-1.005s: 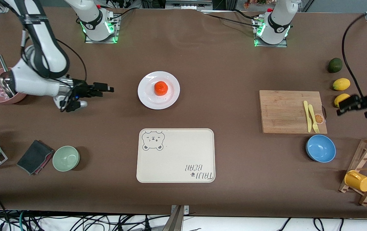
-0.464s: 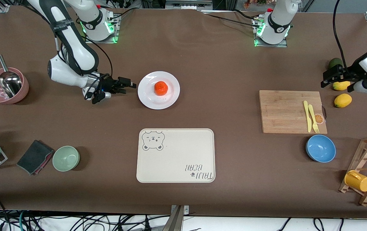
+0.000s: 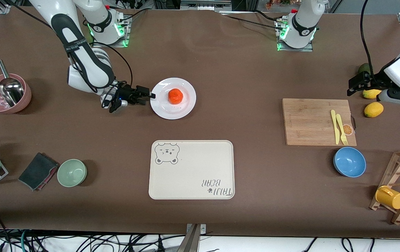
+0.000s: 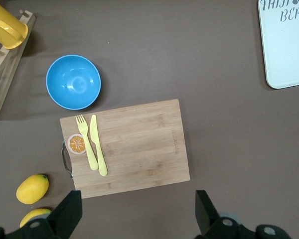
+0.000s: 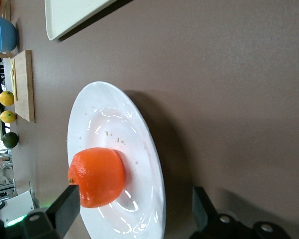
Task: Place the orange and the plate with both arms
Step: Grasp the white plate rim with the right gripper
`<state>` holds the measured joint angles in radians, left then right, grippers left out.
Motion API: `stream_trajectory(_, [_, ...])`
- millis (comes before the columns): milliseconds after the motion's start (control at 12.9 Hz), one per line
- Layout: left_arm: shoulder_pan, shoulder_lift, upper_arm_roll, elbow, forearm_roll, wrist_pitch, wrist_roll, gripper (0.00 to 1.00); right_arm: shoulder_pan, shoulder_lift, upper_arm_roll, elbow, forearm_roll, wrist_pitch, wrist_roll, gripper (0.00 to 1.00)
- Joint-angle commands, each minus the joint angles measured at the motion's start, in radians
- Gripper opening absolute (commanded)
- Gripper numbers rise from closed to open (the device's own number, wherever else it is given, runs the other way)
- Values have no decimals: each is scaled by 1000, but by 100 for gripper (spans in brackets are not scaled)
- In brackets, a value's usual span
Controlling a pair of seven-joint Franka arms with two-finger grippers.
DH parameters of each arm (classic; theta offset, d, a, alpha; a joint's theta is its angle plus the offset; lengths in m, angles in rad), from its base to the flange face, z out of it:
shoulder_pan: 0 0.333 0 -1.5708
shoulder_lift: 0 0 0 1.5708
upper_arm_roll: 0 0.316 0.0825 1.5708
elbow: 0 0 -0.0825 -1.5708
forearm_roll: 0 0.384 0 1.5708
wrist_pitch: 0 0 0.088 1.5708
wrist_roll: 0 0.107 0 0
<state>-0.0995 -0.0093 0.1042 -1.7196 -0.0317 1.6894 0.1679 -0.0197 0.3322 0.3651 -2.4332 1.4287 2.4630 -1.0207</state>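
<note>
The orange [image 3: 176,96] sits on the plate [image 3: 186,106], near the middle of the worktop [image 3: 242,77]. The bear-print tray [image 3: 192,169] lies nearer the front camera than the plate. The right pincer [image 3: 148,95] is at the plate's rim, on the side toward the right arm's end. Toward the left arm's end lies the cutting board [image 3: 312,120], carrying a plastic knife [image 3: 335,126] and fork [image 3: 341,129] side by side. The blue bowl [image 3: 349,161] is nearer the camera than the board. The left pincer [image 3: 353,86] hangs over the worktop beside two lemons [image 3: 373,109].
</note>
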Motion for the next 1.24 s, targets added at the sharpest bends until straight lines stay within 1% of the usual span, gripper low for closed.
stream_trajectory(0, [1,-3,-21,11,35,-1,2,100,-5,21,26,-3,50,46,-48,100])
stream_trajectory(232, [0,5,-27,8,35,4,2,100,-3,48,70,2,114,111,-78,99])
stream_trajectory(386, [1,5,-34,9,35,9,-2,100,-3,51,80,3,141,113,-94,95])
stream_trajectory(464, [4,5,-34,9,35,12,-2,100,-3,51,80,3,142,113,-95,90])
stream_trajectory(541, [6,6,-34,8,35,19,-2,100,-3,51,80,3,144,113,-95,81])
stream_trajectory(773, [4,8,-34,8,35,21,-2,100,-3,59,81,3,145,113,-116,49])
stream_trajectory(850, [4,12,-34,8,35,21,-2,100,-5,61,80,3,148,111,-134,42])
stream_trajectory(1159, [4,12,-34,8,35,21,-4,100,-5,85,80,3,213,111,-209,29])
